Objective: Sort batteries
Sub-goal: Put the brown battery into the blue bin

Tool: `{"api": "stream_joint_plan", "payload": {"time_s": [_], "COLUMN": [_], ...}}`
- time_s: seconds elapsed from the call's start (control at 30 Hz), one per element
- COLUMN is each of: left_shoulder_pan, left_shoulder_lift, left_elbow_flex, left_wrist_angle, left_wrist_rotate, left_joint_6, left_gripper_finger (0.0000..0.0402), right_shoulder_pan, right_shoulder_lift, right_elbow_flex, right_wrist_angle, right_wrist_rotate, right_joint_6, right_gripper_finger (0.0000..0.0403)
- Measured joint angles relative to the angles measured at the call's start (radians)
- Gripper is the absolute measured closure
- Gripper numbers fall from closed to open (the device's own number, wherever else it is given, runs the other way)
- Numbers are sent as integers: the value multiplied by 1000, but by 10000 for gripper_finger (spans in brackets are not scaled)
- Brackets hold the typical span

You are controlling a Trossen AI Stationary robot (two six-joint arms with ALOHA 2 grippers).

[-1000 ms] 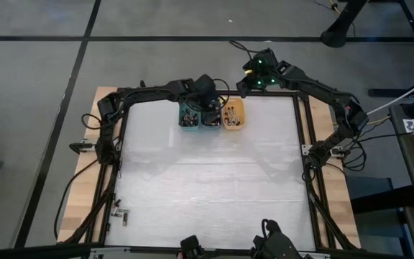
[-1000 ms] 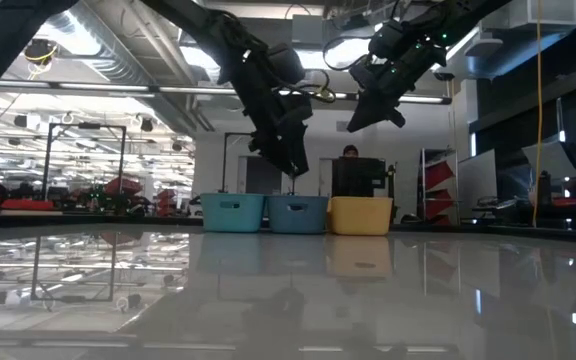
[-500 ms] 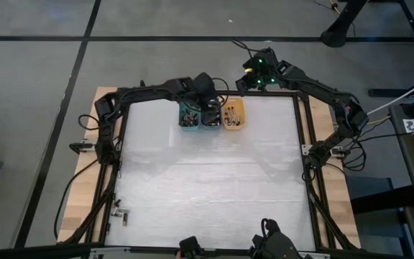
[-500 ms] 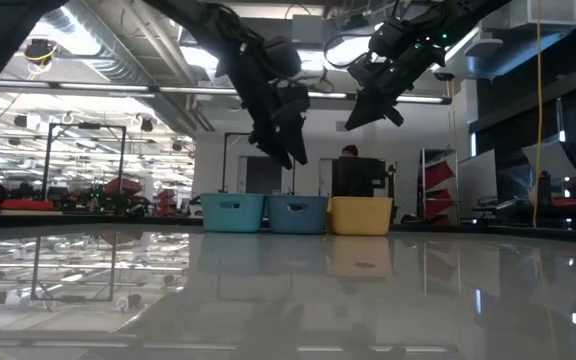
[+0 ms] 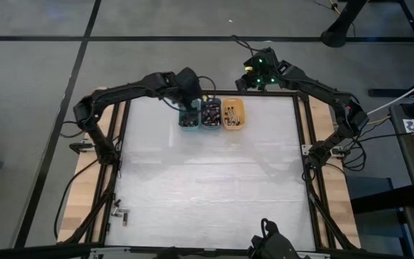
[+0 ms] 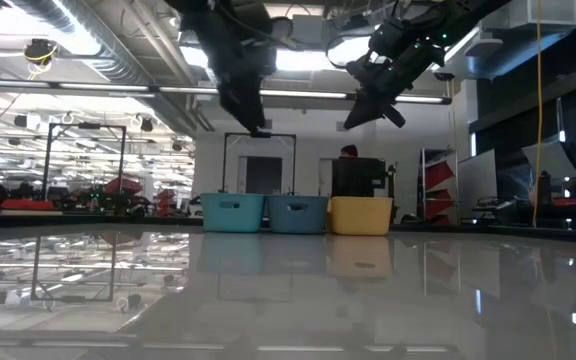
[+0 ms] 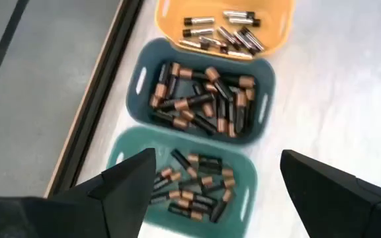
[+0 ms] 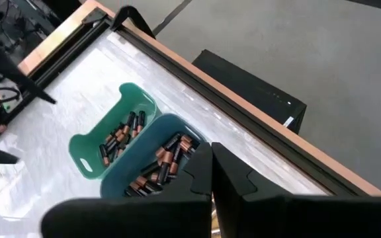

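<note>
Coppery batteries [image 7: 200, 102], both wrist views.

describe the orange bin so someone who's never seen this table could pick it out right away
Look at the far edge of the white table, where three small bins stand side by side in a row. The orange bin is the end one, next to the blue bin and farthest from the teal bin. It holds slim silvery batteries; the other two hold dark, copper-banded ones.
</note>
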Motion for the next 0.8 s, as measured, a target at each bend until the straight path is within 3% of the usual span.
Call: {"api": "stream_joint_plan", "payload": {"time_s": [0.37, 0.63, 0.8], "left_shoulder_pan": [1, -41, -88], "left_shoulder_lift": [-135, -158, -158], "left_elbow_flex": [-117, -137, -137], "left_wrist_angle": [-19, -222, -236], "left_wrist_rotate": [-11, -55, -88], "left_joint_6": [-43, -71, -75], "left_gripper_finger": [92, 92, 92], "right_shoulder_pan": [52, 51, 52], "right_shoulder_lift": [0, 0, 0], "right_elbow_flex": [0, 0, 0], "right_wrist_angle": [65, 79, 96], "right_wrist_rotate": [18, 20, 12], "right_joint_6": [1, -28, -29], "right_gripper_finger": [403, 403, 403]}}
